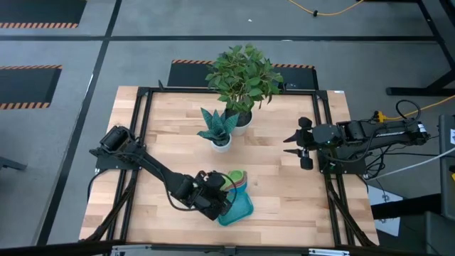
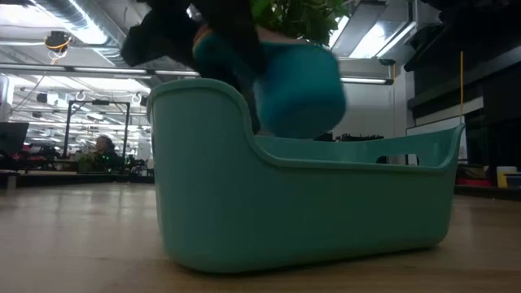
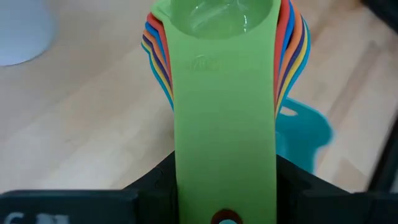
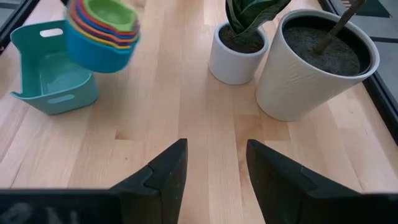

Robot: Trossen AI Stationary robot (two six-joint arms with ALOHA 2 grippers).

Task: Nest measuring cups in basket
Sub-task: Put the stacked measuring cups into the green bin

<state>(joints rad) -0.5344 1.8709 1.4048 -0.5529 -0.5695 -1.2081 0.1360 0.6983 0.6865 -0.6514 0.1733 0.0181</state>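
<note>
Left gripper (image 1: 219, 195) pinching handles of nested measuring cups (image 4: 102, 28) — stack held in air just above end of teal basket (image 4: 46, 74). Right gripper (image 4: 214, 171) partly open — waiting at table's right side, near plant pots (image 4: 314, 62).

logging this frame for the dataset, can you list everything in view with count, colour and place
measuring cups: one nested stack, green on top, then red, blue, orange, purple, yellow, blue; held in the air at the basket's edge
basket: one, teal, near front edge of table, nothing inside
plant pots: two, white, one large, one small, at table's back middle
table: one, light wood
person: one, far in the room behind, low view
left gripper: jaws shut on the stack's handles, beside the basket
right gripper: jaws open, holding nothing, waiting at right side
</note>
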